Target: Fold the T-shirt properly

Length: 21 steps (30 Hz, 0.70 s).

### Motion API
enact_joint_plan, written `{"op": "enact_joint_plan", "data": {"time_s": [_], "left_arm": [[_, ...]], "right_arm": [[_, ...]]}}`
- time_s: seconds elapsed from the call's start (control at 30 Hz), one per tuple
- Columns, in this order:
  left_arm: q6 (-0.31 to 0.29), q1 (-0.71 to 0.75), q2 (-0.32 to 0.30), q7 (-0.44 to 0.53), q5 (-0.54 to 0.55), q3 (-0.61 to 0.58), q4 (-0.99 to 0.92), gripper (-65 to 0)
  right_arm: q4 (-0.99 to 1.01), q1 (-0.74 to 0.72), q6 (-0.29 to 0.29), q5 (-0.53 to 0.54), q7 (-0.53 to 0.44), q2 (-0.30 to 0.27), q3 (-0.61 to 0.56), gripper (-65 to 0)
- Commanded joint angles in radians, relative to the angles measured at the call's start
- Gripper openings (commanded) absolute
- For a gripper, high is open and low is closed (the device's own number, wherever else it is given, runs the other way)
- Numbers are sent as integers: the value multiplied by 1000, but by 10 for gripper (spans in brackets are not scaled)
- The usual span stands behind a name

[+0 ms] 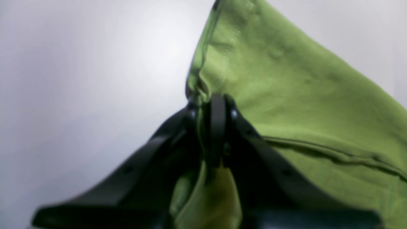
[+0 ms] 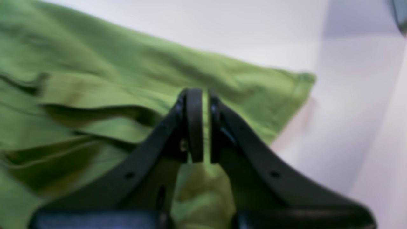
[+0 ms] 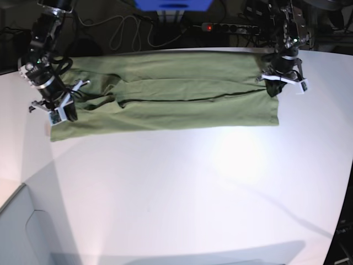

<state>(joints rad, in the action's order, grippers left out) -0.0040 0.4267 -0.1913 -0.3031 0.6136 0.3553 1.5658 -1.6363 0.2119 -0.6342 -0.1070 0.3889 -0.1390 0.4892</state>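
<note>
The green T-shirt lies stretched in a long band across the far part of the white table, with a lengthwise fold over its middle. My left gripper is at the band's right end in the base view, shut on the cloth there. In the left wrist view the gripper pinches the shirt's edge. My right gripper is at the band's left end, shut above the cloth. In the right wrist view the gripper has nothing between its fingers.
A power strip with a red light and cables lie behind the table's far edge. A blue object stands at the back. A grey-blue bin stands at the table's front left corner.
</note>
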Motion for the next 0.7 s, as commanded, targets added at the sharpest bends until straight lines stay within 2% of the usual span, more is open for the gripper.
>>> {"op": "enact_joint_plan", "data": {"time_s": [0.0,0.27,0.4,0.47,0.6,0.67], "left_arm": [[3,4,-6,2,1,4,11,-650],[3,2,-7,2,1,4,11,-650],[3,2,-7,2,1,6,17,-650],[3,1,-7,2,1,6,17,-650],[3,1,-14,2,6,6,18,-650],[3,1,-14,2,6,6,20,-650]], "right_arm": [[5,-10,-9,11,-21,-27,3,-650],[46,44,-9,11,-21,-93,-93,-650],[12,85,-17,13,-21,-95,-108,-650],[-8,106,-63,13,-21,-96,-108,-650],[-28,134,-64,10,-21,-96,-100,-650],[-43,145,-64,10,-21,-116,-99,-650]]}}
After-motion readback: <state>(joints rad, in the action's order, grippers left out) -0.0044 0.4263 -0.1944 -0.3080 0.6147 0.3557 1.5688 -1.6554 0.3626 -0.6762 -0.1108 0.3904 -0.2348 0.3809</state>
